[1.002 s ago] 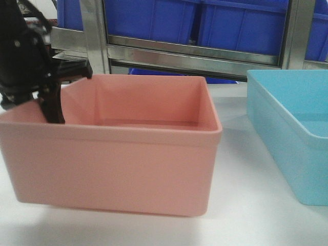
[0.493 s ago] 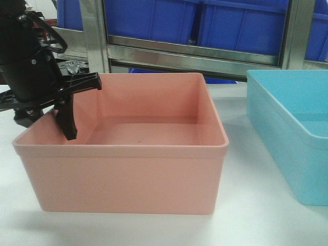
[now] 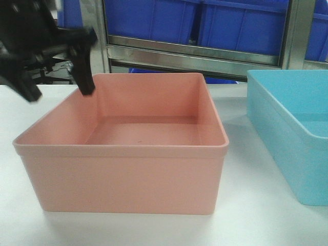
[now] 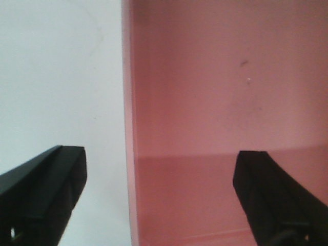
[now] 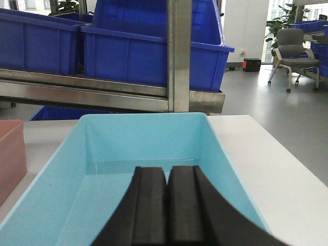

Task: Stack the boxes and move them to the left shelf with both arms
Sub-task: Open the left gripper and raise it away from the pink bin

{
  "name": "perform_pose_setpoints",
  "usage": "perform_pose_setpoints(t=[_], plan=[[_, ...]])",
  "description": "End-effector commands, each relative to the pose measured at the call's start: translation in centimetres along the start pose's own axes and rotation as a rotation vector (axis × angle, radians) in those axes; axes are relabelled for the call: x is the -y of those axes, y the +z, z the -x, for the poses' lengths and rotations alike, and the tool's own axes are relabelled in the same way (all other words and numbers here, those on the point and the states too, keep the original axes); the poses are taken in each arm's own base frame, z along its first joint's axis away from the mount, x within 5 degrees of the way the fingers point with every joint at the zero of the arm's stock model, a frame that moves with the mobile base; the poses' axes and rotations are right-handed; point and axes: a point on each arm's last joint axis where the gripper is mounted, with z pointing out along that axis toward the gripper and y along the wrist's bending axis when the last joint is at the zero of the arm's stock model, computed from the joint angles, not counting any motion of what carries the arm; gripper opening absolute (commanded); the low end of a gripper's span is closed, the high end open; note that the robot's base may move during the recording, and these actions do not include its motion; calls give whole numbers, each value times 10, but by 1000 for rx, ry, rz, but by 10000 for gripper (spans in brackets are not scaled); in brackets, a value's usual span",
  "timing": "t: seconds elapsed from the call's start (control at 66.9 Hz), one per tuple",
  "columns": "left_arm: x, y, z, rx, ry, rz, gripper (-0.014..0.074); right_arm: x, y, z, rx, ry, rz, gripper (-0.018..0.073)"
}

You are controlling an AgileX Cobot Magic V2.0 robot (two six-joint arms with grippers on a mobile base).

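Observation:
The salmon pink bin point(image 3: 123, 154) stands flat on the white table point(image 3: 256, 215). My left gripper point(image 3: 55, 82) is open and empty, hovering above the bin's left wall. In the left wrist view the bin's left rim point(image 4: 127, 102) runs between the spread fingers of the left gripper point(image 4: 161, 156), one over the table, one over the pink bin's point(image 4: 230, 77) inside. The light sky-blue bin point(image 3: 287, 118) stands at the right. My right gripper point(image 5: 166, 171) is shut and empty above the light blue bin point(image 5: 143, 138). No shelf rollers are in view.
A stainless steel rack point(image 3: 195, 51) with dark royal-blue bins point(image 3: 154, 18) stands right behind the table; it also shows in the right wrist view point(image 5: 174, 56). The pink bin's corner point(image 5: 10, 154) lies left of the light blue bin. An office chair point(image 5: 292, 46) stands far right.
Earlier the pink bin was tilted with my left gripper on its left wall. It then came down flat, and my left gripper has risen clear above the rim.

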Motion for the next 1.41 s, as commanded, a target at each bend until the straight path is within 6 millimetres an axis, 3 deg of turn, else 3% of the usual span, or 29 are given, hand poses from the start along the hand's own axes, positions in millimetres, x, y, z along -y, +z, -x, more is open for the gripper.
perform_pose_setpoints(t=[0.0,0.105,0.299,0.449,0.613,0.807,0.867,0.942,1.032,1.106,1.391], plan=[[8,-58,2,155,122,-36,479,0,-1,9,94,-12,-1,55],[4,-100,-22,275,190,-24,372,0,-1,9,94,-12,-1,55],[-9,-141,-82,479,212,-25,121,0,-1,9,87,-12,-1,55],[-20,-155,-125,644,220,-37,-20,0,-1,11,104,-6,0,55],[-28,-153,-154,745,220,-49,-13,-2,-3,35,145,-3,4,55],[-30,-148,-160,747,219,-48,-13,-7,5,97,69,-5,5,75],[-29,-149,-159,760,219,-49,-13,-8,17,115,2,-5,3,137],[-29,-149,-159,770,219,-50,-13,-10,36,134,-79,-5,0,279],[-29,-150,-158,772,219,-51,-13,-11,63,145,-224,-5,-5,459],[-29,-150,-158,772,219,-51,-13,-11,87,148,-376,-4,-11,559],[-30,-150,-158,772,224,-45,-13,-7,150,167,-806,5,-55,580]])
